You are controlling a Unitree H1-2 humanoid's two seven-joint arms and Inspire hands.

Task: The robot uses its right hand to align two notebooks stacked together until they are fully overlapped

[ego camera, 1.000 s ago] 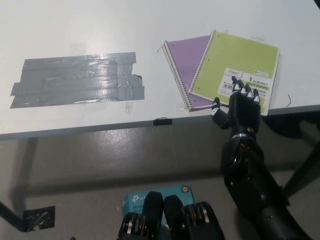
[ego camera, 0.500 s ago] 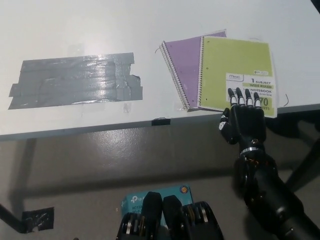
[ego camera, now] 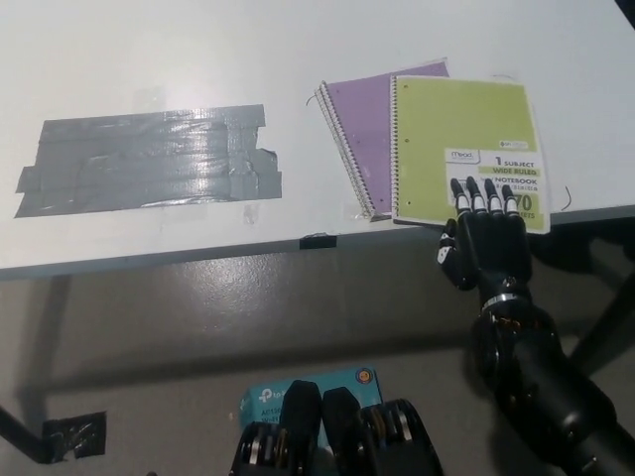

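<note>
We see a white worktop (ego camera: 298, 59) with a grey floor below its front edge, and a big patch of grey tape (ego camera: 149, 159) stuck on the worktop's left part. Our black right hand (ego camera: 483, 238) reaches up from the bottom right, palm down, with its fingers (ego camera: 474, 198) straight and lying side by side. The fingertips rest on the near edge of the green notebook (ego camera: 461, 149), right on its white label. The hand grips nothing; it is flat and only presses on the cover. The rest of the hand and the wrist hang out past the front edge of the worktop, and the arm goes down and to the right from there. The green notebook lies on top of the purple notebook (ego camera: 362, 119) near the right end of the worktop. The job is not done yet. The green one sits almost straight, but the purple one is tilted and sticks out on the left side, with its wire spine showing. We think the green notebook must slide left and turn a little to cover the purple one. Our left hand is not in the picture.
</note>
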